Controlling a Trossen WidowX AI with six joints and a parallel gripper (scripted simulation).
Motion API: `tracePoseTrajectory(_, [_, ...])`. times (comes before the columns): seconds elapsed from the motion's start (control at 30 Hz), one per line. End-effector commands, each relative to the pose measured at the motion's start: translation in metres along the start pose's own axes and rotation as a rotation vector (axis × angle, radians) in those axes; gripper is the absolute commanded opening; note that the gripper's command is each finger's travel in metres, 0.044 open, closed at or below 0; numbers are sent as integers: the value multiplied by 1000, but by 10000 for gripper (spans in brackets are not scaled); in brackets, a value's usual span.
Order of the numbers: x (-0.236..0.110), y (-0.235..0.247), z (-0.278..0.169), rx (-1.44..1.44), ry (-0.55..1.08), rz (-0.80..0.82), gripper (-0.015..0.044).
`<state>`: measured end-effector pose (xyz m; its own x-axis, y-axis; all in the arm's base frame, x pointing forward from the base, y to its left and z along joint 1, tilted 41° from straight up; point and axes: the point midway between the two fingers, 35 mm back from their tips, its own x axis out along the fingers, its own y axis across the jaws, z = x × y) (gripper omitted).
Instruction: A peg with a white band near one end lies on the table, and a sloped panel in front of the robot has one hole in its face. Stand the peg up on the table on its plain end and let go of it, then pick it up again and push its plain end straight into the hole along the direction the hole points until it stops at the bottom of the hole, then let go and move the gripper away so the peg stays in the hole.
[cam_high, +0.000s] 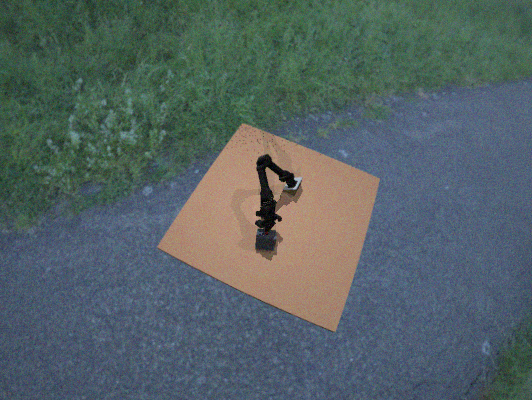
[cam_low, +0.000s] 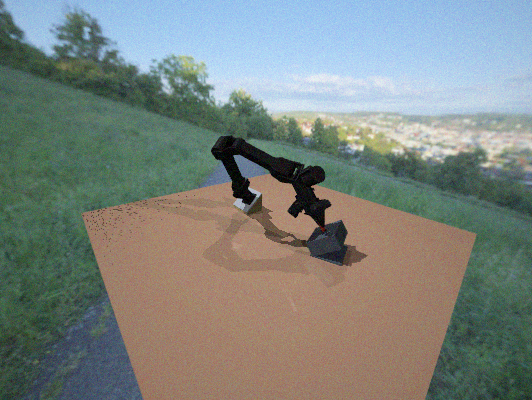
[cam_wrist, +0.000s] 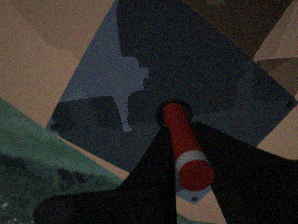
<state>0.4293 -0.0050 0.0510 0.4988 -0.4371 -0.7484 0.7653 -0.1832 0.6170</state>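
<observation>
My gripper (cam_wrist: 180, 131) (cam_low: 320, 223) (cam_high: 268, 229) is shut on the red peg (cam_wrist: 184, 142) (cam_low: 322, 229), which has a white band near the end closest to the camera. In the wrist view the peg's plain far end sits inside the round hole (cam_wrist: 166, 109) in the dark grey sloped panel (cam_wrist: 210, 65) (cam_low: 327, 242) (cam_high: 265, 241). My two dark fingers flank the peg on both sides. In the top and exterior views the gripper tip is pressed right down at the panel's face, and only a small red speck of peg shows.
The panel stands on a large orange table top (cam_low: 280, 320) (cam_high: 320, 240). The arm's white base (cam_low: 248, 203) (cam_high: 293, 184) stands behind the panel. Grass and a paved path surround the table.
</observation>
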Motion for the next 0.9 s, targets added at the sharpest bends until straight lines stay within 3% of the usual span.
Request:
tracePoseTrajectory(0.0, [0,0,0,0,0,0,0])
tracePoseTrajectory(0.03, [0,0,0,0,0,0,0])
tracePoseTrajectory(0.6, [-5,0,0,0,1,-1,440])
tracePoseTrajectory(0.87, [-22,1,-2,-2,3,-4,440])
